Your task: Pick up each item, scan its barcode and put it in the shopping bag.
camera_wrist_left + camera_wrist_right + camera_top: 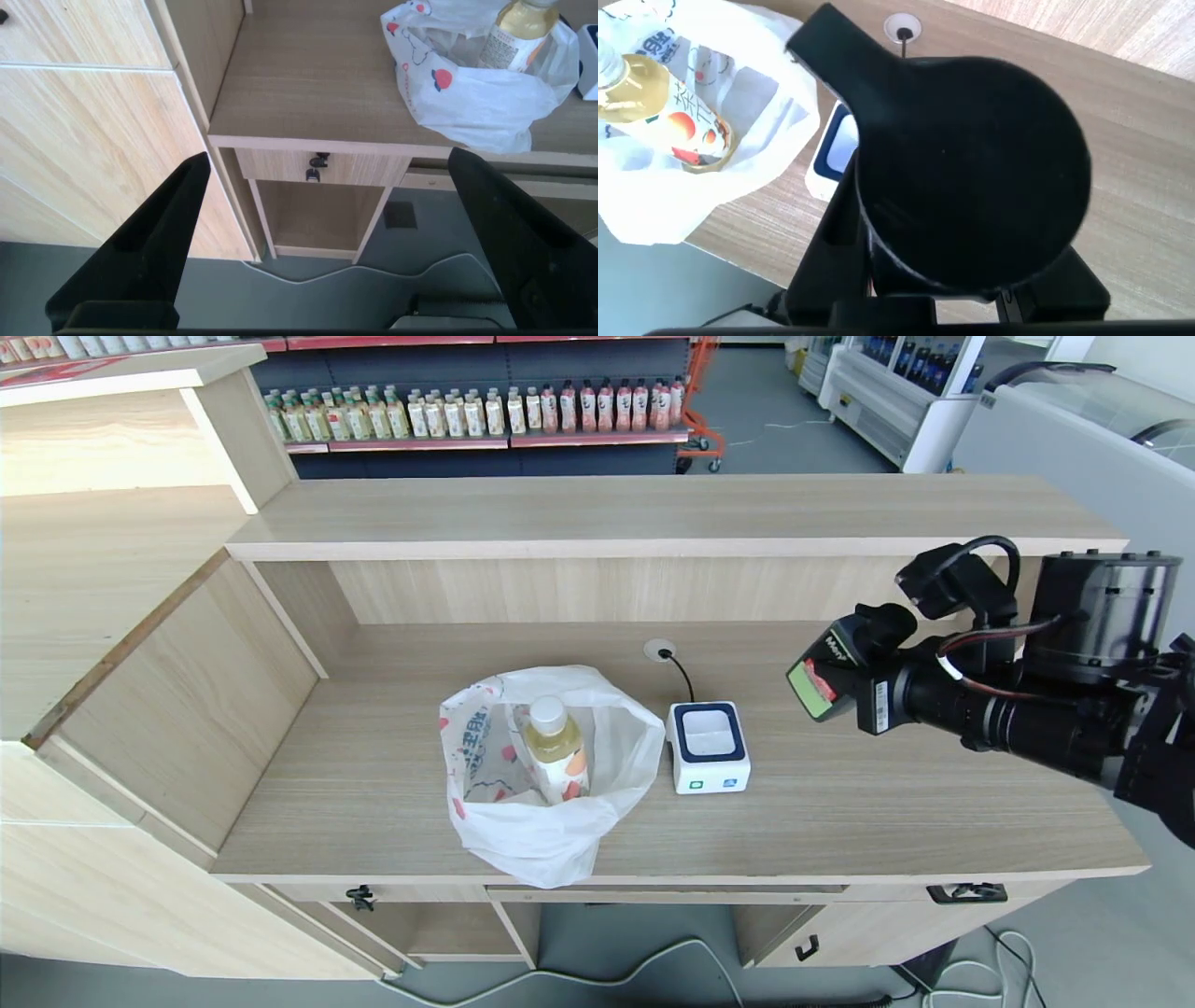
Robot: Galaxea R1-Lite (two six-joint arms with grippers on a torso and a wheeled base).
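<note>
The right fingers (882, 621) are clenched on a black package (812, 689), held in the air above the surface (840, 803), right of the scanner (709, 745). The left fingers (154, 247) are spread wide, raised before the surface's front edge. A bottle (555, 747) stands in the white bag (546, 831) just left of the scanner.

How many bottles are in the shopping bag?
1. The bottle stands in the shopping bag on the counter, beside the scanner. Folds may hide others. The right gripper holds a can.
</note>
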